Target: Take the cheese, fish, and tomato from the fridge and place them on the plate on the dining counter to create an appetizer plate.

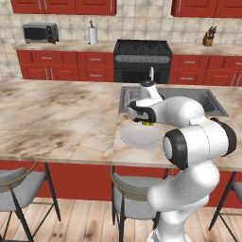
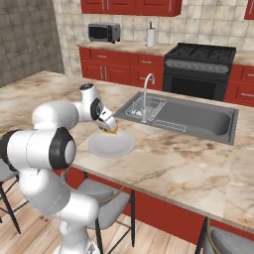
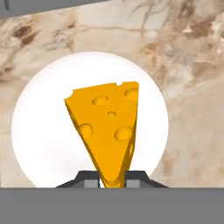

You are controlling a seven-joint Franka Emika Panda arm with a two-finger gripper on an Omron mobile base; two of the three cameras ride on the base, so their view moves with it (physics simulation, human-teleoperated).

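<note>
**Yellow-orange cheese held over the plate**

Yellow-orange and full of holes, the cheese [image 3: 107, 131] sat pinched by its narrow tip between my fingers [image 3: 89, 180], which were clenched on it. From the hand view I saw the wedge fanning up toward twelve o'clock, with the round white plate [image 3: 39, 131] spread behind it on every side, so the cheese was right over the plate's middle. I could not tell from any view whether the wedge was touching the plate or hanging just above it.

From the right base view, I had the gripper [image 2: 110, 130] tilted down at the far rim of the plate [image 2: 111, 145], a sliver of cheese [image 2: 111, 131] showing beneath it. The plate lay on the beige marbled surface [image 2: 188, 163] of the dining counter, near its front edge, with the steel sink [image 2: 193, 119] at about two o'clock from it and the faucet [image 2: 145, 96] rising between them.

In the left base view my arm hid only a little of the plate's far edge; a scrap of cheese [image 1: 147, 124] peeked out under the wrist.
</note>
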